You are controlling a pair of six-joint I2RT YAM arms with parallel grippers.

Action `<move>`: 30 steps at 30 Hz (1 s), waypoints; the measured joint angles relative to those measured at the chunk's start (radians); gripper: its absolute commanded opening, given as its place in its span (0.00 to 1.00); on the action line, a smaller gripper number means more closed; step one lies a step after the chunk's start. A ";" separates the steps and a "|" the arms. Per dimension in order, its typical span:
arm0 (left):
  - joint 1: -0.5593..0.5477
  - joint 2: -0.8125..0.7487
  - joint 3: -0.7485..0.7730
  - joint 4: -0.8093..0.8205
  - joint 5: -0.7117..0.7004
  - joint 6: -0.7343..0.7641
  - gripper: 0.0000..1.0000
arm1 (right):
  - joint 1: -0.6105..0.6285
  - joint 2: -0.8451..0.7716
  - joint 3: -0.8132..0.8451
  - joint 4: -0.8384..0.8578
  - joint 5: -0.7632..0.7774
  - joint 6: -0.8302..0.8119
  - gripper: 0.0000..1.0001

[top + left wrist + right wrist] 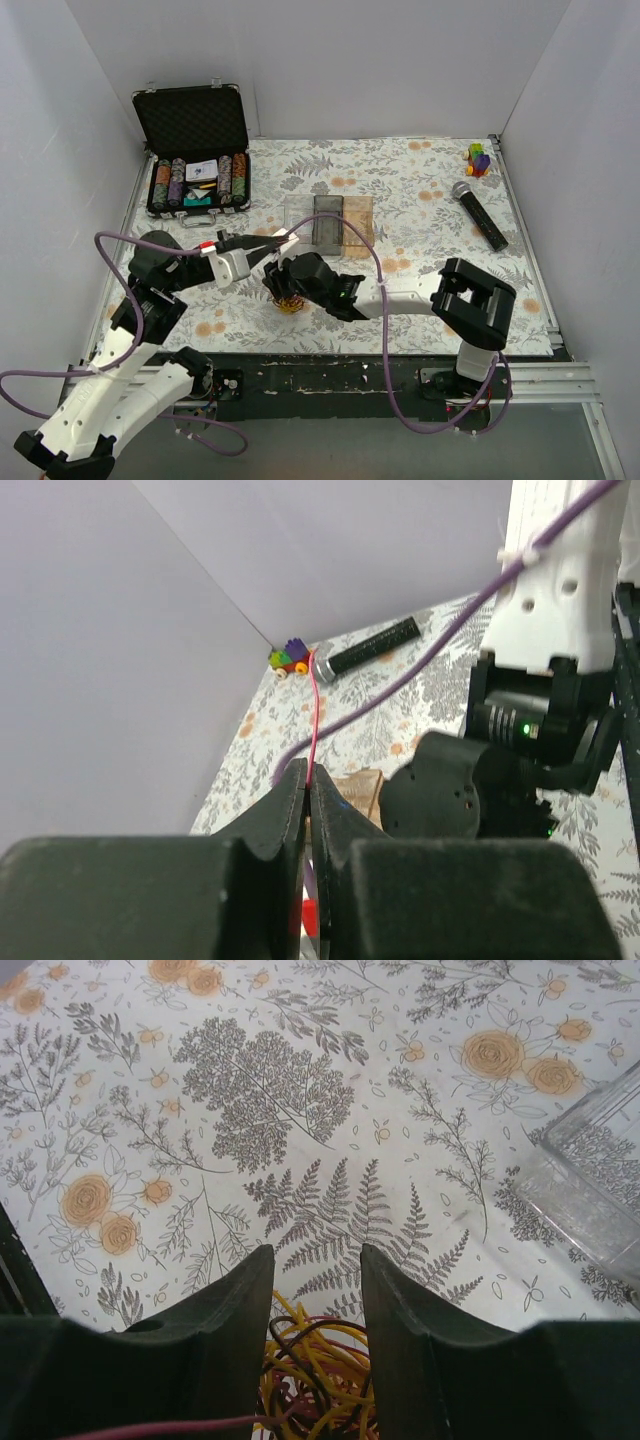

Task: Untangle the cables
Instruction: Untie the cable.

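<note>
The cables (290,304) are a small tangle of yellow, orange, dark and pink wires above the floral cloth, left of centre near the front. In the right wrist view the bundle (315,1380) fills the gap between the fingers of my right gripper (316,1255), which is shut on it from both sides. A pink strand (150,1427) leads out of the tangle to the left. My left gripper (308,770) is shut on a thin pink wire (314,705) that rises from between its tips. From above, the left gripper (284,239) sits just above and behind the right gripper (284,287).
An open poker-chip case (195,150) stands at the back left. A clear plastic box (328,222) lies just behind the grippers, its corner (600,1190) near the right fingers. A microphone (478,214) and a small colourful toy (479,159) lie at the back right. Purple hoses (380,300) loop over both arms.
</note>
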 measured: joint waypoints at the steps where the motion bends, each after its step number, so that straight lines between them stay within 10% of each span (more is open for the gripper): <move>1: 0.000 0.002 0.018 -0.002 0.000 -0.013 0.00 | 0.000 0.016 0.010 -0.006 -0.001 0.003 0.47; 30: -0.005 0.271 0.307 0.572 -0.435 0.066 0.00 | 0.001 -0.239 -0.496 0.011 0.127 0.212 0.68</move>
